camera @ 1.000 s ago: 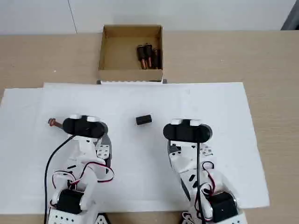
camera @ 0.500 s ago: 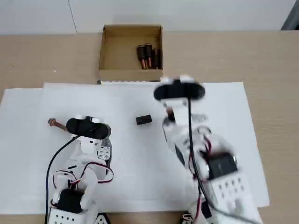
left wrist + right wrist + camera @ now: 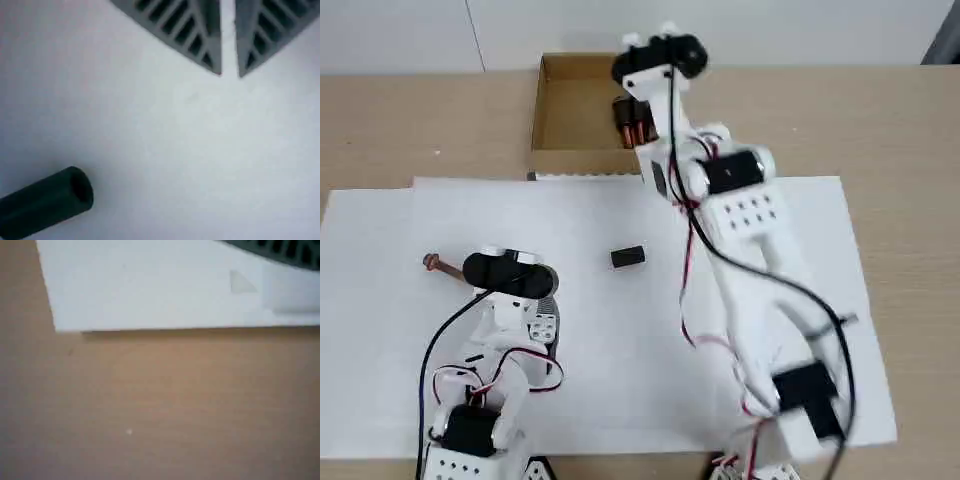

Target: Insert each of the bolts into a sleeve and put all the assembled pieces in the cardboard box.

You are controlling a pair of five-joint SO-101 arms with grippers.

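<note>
Two arms sit at the 6 o'clock edge of the wooden surface (image 3: 890,120), on which a white sheet (image 3: 620,340) is spread. The cardboard box (image 3: 560,110) rests on the bare wood at the sheet's 12 o'clock edge, open side up. A few assembled pieces (image 3: 632,128), black and copper-coloured, lie together in its 3 o'clock half, partly hidden by the right arm (image 3: 740,190). That arm stretches from 5 o'clock across the sheet up to the box, and the right end effector (image 3: 655,65) is over the box's 1 o'clock corner. Whether it is released or clenched cannot be told. Its wrist view looks onto bare wood with a white edge beyond.

One loose bolt (image 3: 433,263), copper-coloured, lies on the sheet at 9 o'clock, just beside the left arm's (image 3: 505,330) black wrist. One black sleeve (image 3: 628,257) lies on its side near the sheet's middle, at 3 o'clock from that wrist and apart from it.

In the left wrist view, the left end effector (image 3: 229,74) points at the sheet. Its ribbed grey fingers (image 3: 200,30) are drawn nearly together, with a thin slit between the tips and nothing held. The sleeve's open end shows near it, not touching.
</note>
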